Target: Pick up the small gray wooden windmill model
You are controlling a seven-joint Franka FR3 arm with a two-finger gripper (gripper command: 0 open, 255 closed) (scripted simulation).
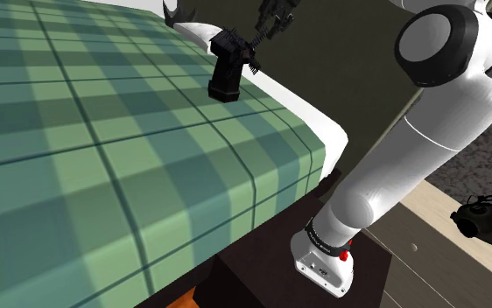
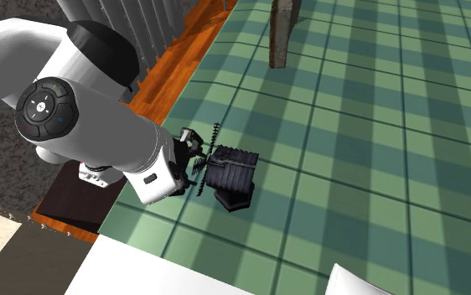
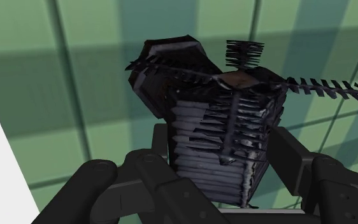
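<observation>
Windmill (image 1: 228,66), dark and nearly black, sits on the green plaid blanket (image 1: 104,175) close to the blanket's white-bordered edge. Its long axis is roughly upright with a slight lean, and its blades face the gripper (image 2: 194,159). The fingers (image 3: 160,143) are spread just to the tower's width and seem to pinch its slatted body from both sides. Whether its base rests on the blanket is unclear.

Bed (image 1: 104,175) under green plaid cover, dark lines crossing. White sheet (image 1: 297,101) along one edge. Orange-brown wood floor (image 2: 163,75) beside bed, grey pleated curtain (image 2: 133,25) beyond. Dark speckled rug (image 2: 3,155); pale planks (image 1: 437,232). Soft light, broad shadow bands over cover.
</observation>
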